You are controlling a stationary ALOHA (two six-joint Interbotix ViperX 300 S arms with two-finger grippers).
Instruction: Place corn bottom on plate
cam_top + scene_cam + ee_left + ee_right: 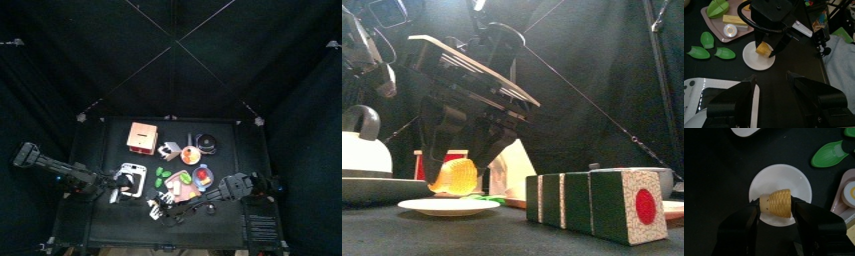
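A yellow corn piece (pixel 781 203) sits between the jaws of my right gripper (pixel 779 207), which is shut on it right over a small white plate (pixel 777 178). In the front view the corn (pixel 457 178) stands at the plate (pixel 446 208); I cannot tell whether it touches. The left wrist view shows the corn (pixel 764 48), the plate (pixel 754 60) and the right gripper (pixel 774 40) from across the table. My left gripper (pixel 771 92) is open and empty, a short way from the plate, at the table's left (pixel 118 190).
Green leaf pieces (pixel 707 46) lie beside the plate. A pink tray (pixel 714 22) holds toy food. A white kettle (pixel 362 140) stands by the left gripper. A green-and-white sushi block (pixel 603 203) stands at the front right. An orange box (pixel 139 134) lies further back.
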